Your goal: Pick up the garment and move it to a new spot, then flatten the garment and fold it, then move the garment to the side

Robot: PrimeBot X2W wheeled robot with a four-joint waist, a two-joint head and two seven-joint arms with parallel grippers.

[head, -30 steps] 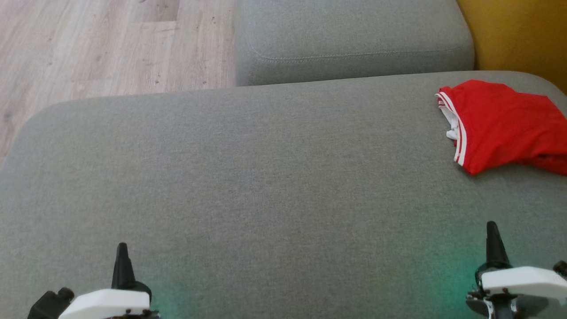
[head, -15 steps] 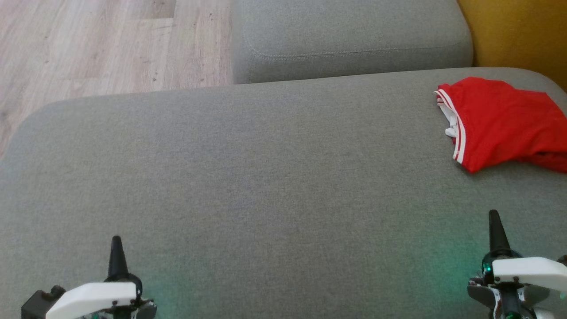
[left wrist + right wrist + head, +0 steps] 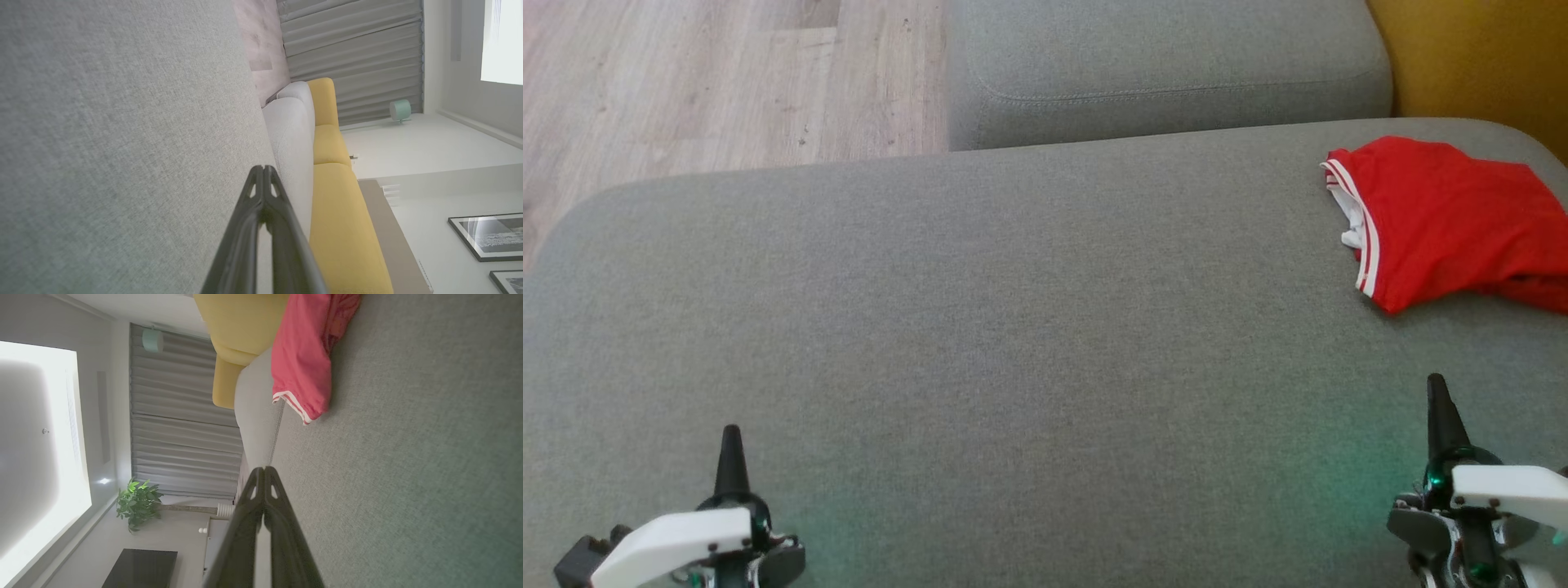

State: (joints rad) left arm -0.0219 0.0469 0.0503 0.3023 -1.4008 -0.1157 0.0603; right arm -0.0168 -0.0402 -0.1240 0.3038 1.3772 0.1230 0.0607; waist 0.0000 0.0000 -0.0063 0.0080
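**A:** How do the fingers stand?

**B:** The left gripper (image 3: 730,434) has its two dark fingers pressed tip to tip with nothing between them. In the left wrist view they meet in a single point. The right gripper (image 3: 1436,385) is the same: clenched and empty.

**A:** Where do they sit?

**B:** Both are low over the grey seat cushion (image 3: 1013,327), one at the near left and one at the near right, fingers pointing away from the robot. I cannot tell from these angles whether the tips touch the fabric.

**A:** And the garment?

**B:** The red garment (image 3: 1445,220) lies at the far right of that cushion. It is well apart from the left gripper and ahead of the right one, with bare fabric between. It is bunched rather than flat. A white-striped hem faces left, with a bit of white lining beside it. Its right side runs past the edge of the head view.

**A:** Beyond it?

**B:** A second grey cushion (image 3: 1160,73) butts against the seat's far edge. A yellow cushion (image 3: 1470,57) stands to its right, and pale wood floor (image 3: 686,82) lies at the far left.
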